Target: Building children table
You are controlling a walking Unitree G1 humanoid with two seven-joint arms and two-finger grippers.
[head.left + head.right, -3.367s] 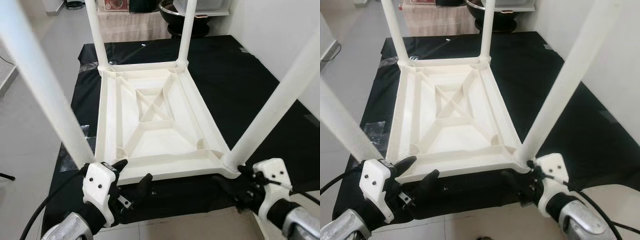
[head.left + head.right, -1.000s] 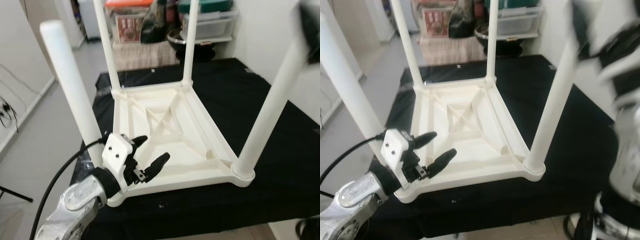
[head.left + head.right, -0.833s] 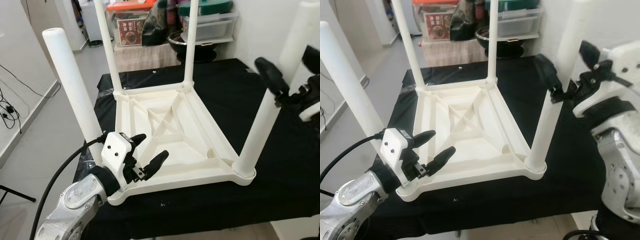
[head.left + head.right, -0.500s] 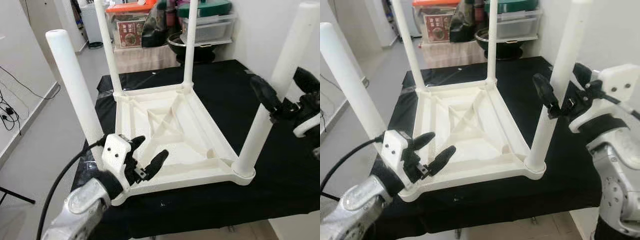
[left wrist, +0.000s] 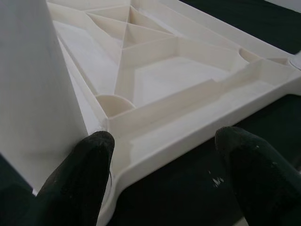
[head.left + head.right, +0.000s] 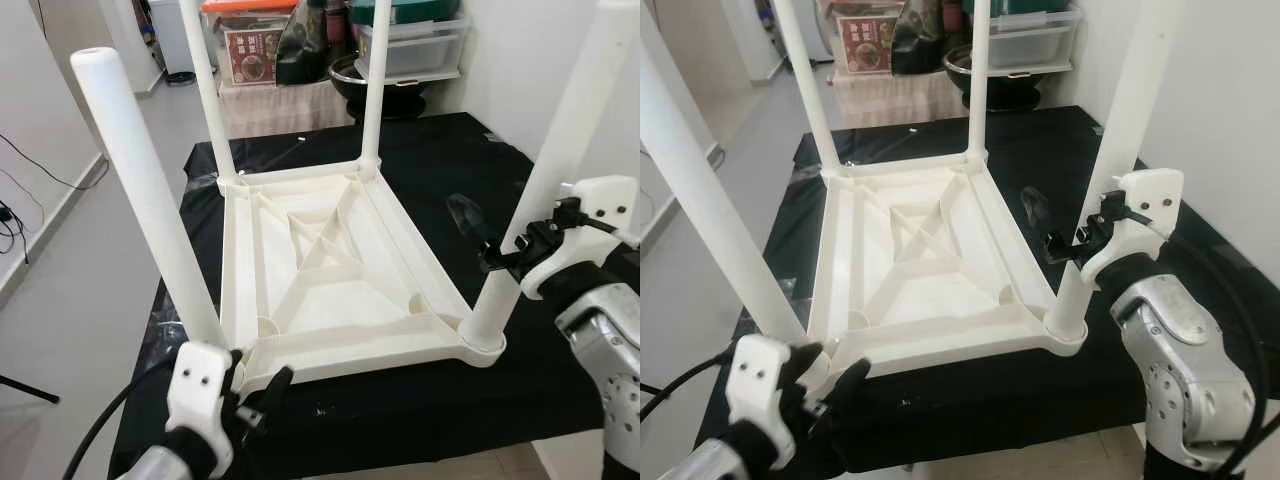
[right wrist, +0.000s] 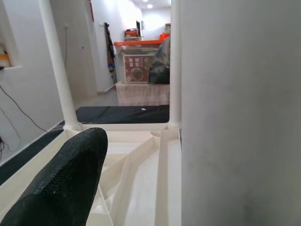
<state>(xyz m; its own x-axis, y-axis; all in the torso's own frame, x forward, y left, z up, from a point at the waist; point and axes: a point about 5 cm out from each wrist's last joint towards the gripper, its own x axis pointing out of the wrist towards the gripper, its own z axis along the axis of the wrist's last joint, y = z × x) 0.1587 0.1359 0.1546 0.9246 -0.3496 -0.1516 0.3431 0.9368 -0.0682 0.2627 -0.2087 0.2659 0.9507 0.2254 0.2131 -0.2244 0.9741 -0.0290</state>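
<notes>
A white plastic children's table (image 6: 330,270) lies upside down on a black cloth (image 6: 440,150), with its legs pointing up. My left gripper (image 6: 830,370) is low at the near left corner, open. In the left wrist view its fingers (image 5: 89,160) straddle the corner rim (image 5: 155,141), beside the near left leg (image 6: 145,190). My right gripper (image 6: 1075,245) is open around the lower part of the near right leg (image 6: 545,190). One black finger (image 7: 66,179) stands clear of the leg (image 7: 240,113), on its inner side. The other finger is hidden behind the leg.
Storage bins (image 6: 410,40), a black bowl (image 6: 345,75) and a box (image 6: 250,50) stand beyond the far end of the cloth. A white wall (image 6: 520,60) runs close on the right. Bare floor (image 6: 80,260) lies on the left, with a cable (image 6: 25,215) near the wall.
My left gripper has stayed by the near left corner. My right gripper has moved higher up the near right leg.
</notes>
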